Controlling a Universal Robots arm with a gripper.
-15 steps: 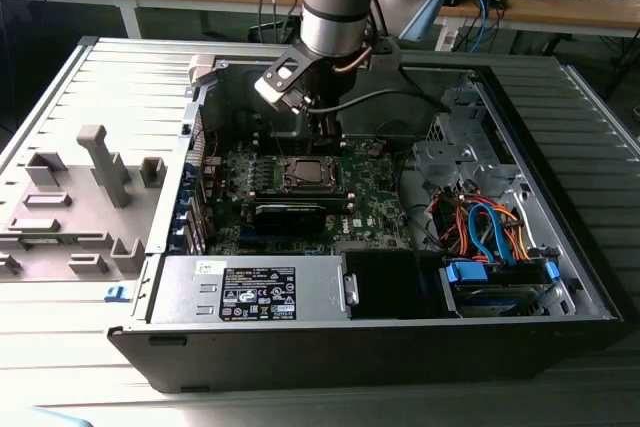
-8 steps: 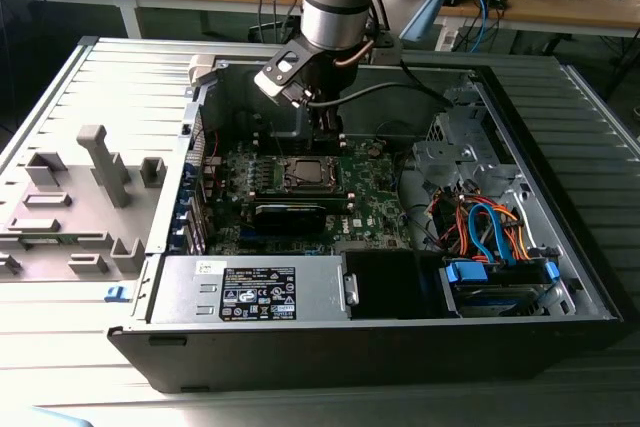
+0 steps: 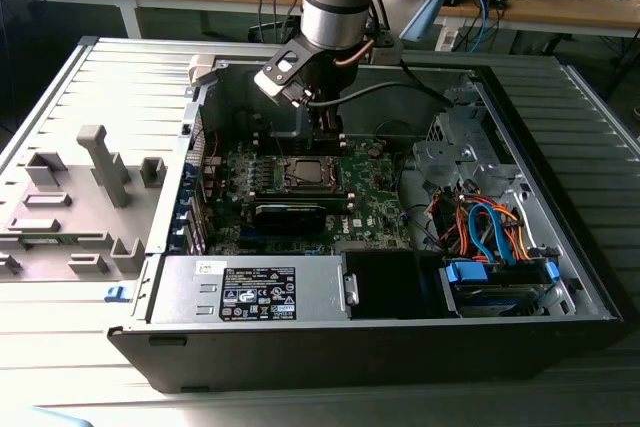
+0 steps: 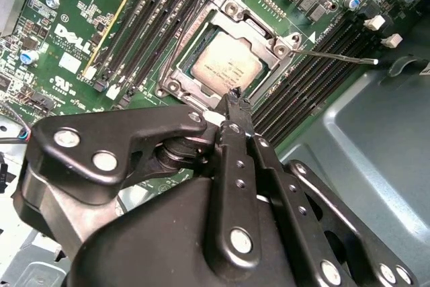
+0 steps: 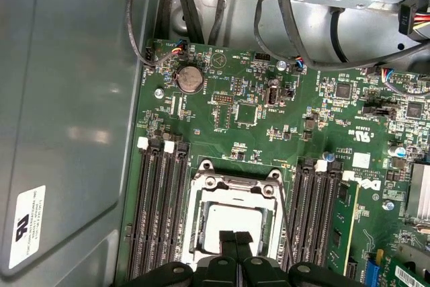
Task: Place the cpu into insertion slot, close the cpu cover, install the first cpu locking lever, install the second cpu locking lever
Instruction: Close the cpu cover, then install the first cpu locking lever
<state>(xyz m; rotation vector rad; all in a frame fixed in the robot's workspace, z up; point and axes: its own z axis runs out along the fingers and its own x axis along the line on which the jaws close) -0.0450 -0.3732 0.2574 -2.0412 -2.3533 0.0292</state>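
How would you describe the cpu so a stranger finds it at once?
Find the green board in the open case. Between its black memory slots sits a silver frame. The cpu is the pale square inside it, unlike the dark chips around.

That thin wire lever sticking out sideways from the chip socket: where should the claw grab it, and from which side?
Probably near the free end of the locking lever, which juts out over the memory slots, clear of the cpu cover crowding its hinge end. It is a thin straight rod, so the claw would best come from above and straddle it crosswise.
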